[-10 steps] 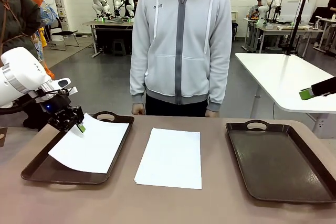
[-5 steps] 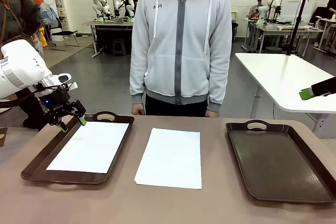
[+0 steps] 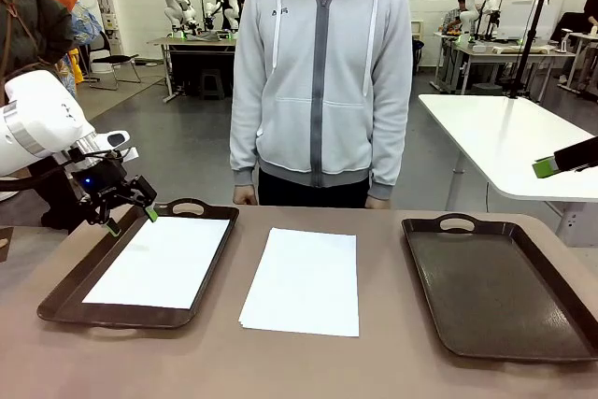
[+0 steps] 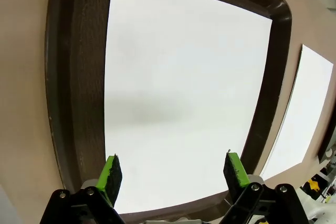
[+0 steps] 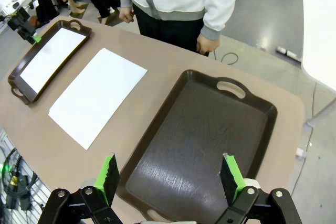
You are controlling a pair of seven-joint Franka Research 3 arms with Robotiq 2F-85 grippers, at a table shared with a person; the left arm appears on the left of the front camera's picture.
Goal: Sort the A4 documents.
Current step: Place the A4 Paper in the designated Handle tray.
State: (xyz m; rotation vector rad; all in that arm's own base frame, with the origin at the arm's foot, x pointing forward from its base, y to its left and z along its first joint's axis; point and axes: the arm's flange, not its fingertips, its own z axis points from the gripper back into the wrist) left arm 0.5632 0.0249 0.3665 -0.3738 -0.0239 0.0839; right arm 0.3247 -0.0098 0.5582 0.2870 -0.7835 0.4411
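Left arm's black two-finger gripper [image 3: 132, 221] hangs over the far left corner of the dark brown handled tray on the left [image 3: 64, 299], jaws spread, nothing between them. One plain white A4 sheet [image 3: 161, 262] lies flat inside that tray. A squared pile of white A4 sheets [image 3: 304, 279] lies on the brown tabletop [image 3: 392, 362] at centre. A second dark brown handled tray [image 3: 495, 292] sits at right. A person in a grey zip hoodie [image 3: 320, 72] stands at the far edge.

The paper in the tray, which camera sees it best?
The left wrist view: the sheet lies flat in the brown tray, close up and seen from almost straight above. The front view shows the sheet whole but at a slant. The right wrist view shows the sheet small and far off.
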